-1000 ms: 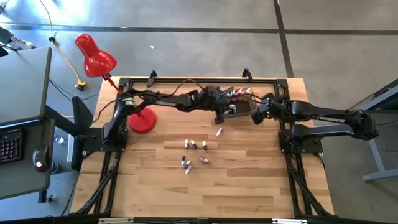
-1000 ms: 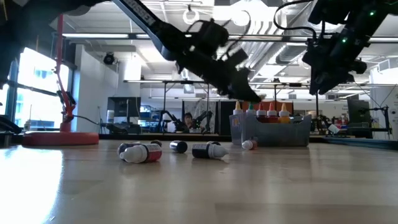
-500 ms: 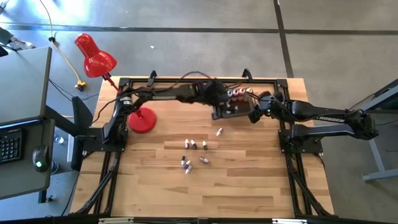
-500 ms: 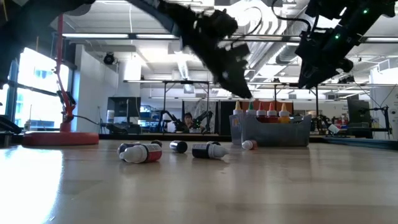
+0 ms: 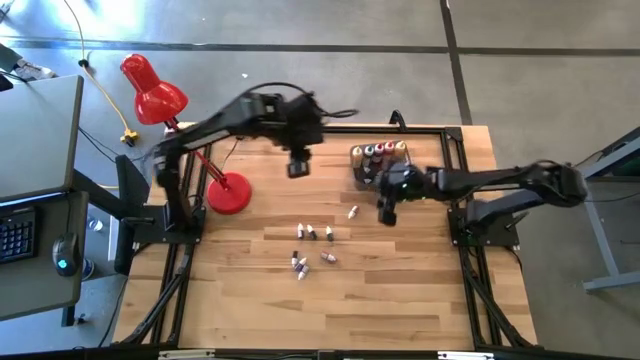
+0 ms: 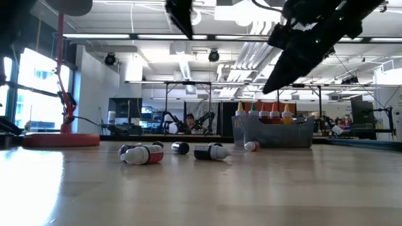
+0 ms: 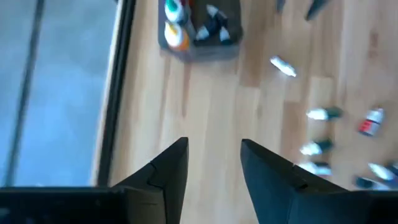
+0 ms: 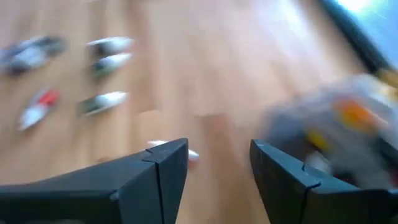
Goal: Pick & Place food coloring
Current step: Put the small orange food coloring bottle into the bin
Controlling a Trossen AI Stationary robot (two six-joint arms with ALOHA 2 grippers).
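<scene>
High view: wooden table (image 5: 400, 290) on grey concrete floor (image 5: 300, 25), red lamp (image 5: 152, 90) nearby.

**Even daylight, heavy blur at the right wrist**

The pale wooden table (image 5: 380, 290) is brightly and evenly lit from overhead, with faint shadows. In the low view, ceiling strip lights and a glaring window sit behind the round red lamp base (image 6: 61, 139); the arms show as dark silhouettes. The right wrist view is strongly motion-blurred, the left wrist view mildly soft.
</scene>
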